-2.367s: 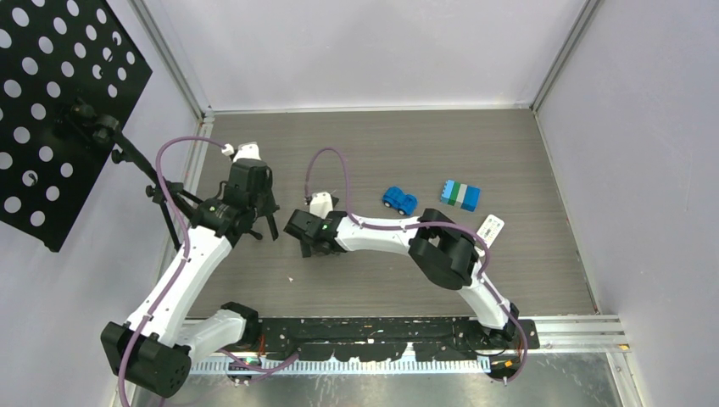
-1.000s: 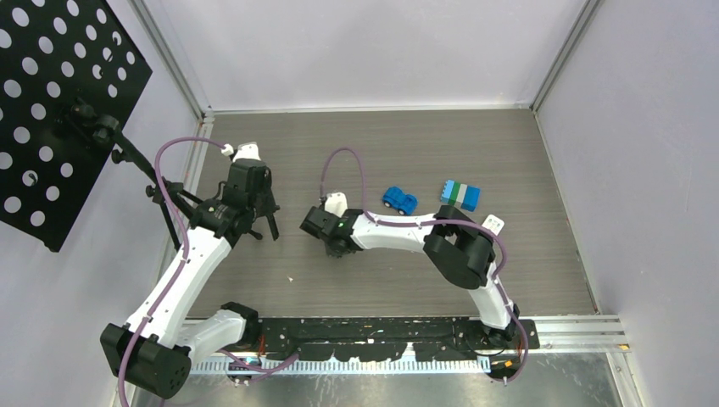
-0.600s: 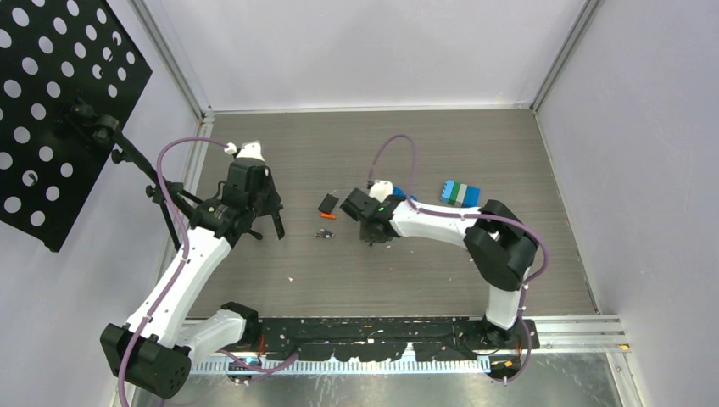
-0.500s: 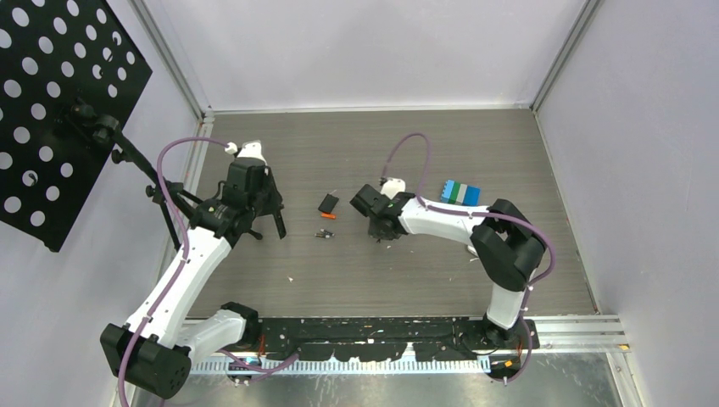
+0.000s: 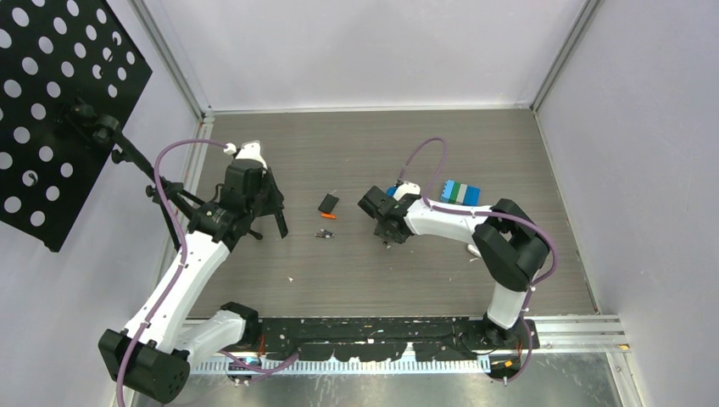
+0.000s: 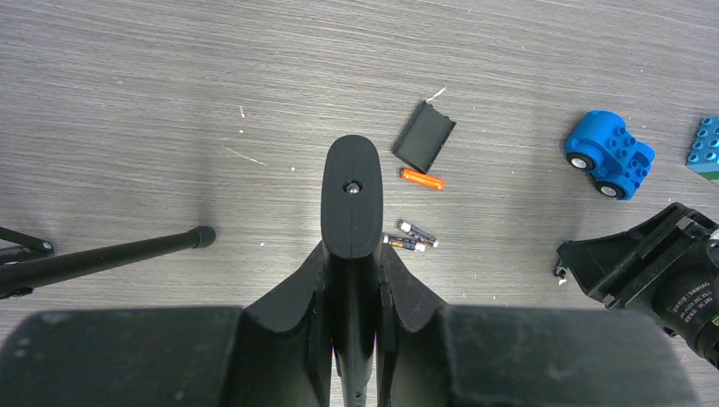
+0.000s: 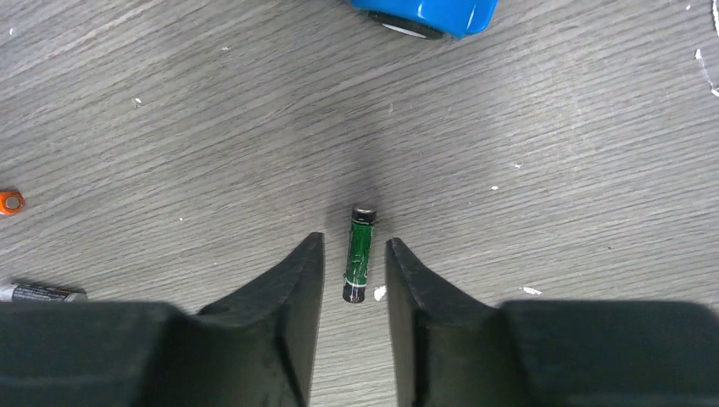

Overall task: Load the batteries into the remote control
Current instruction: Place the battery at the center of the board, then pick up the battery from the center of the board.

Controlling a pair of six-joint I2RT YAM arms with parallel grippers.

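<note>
My left gripper is shut on the remote control, a long black bar pointing forward over the table. Just beyond its tip lie an orange battery and two dark batteries side by side. These show in the top view as the orange battery and the dark pair. My right gripper is open and low over the table. A green battery lies flat between its fingers with a gap on each side. In the top view the right gripper is right of the battery group.
A black battery cover lies beside the orange battery. A blue toy car sits just beyond my right gripper, with a blue-green brick block further right. A black stand rod reaches in from the left below a perforated panel.
My right arm swung right from the table's middle to near the blue car, uncovering the cover and batteries. Its jaws have narrowed, and the green battery lies between them. The left arm barely moved.
</note>
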